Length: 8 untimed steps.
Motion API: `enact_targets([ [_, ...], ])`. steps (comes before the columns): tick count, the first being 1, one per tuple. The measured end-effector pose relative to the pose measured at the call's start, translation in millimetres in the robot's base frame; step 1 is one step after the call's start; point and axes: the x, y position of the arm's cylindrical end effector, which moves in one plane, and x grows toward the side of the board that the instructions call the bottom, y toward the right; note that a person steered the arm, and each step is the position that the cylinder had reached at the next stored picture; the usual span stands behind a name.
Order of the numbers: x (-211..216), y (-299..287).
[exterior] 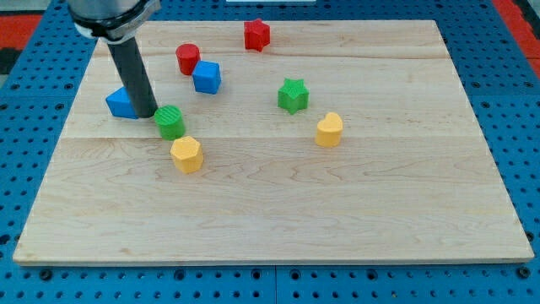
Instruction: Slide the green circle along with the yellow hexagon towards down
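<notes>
The green circle (170,122) sits on the wooden board left of centre. The yellow hexagon (186,154) lies just below it and slightly to the right, close to it or touching. My tip (147,113) is down on the board right beside the green circle's upper left edge. The dark rod rises from there toward the view's top left and covers part of a blue block.
A blue triangular block (121,103) lies left of the rod. A red cylinder (187,58) and a blue cube (207,77) sit above the green circle. A red star (256,35), a green star (293,95) and a yellow heart-like block (330,129) lie to the right.
</notes>
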Motion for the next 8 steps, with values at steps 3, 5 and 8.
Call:
enact_targets([
  [3,-35.4,18.2],
  [5,21.1,33.8],
  [8,22.0,94.5],
])
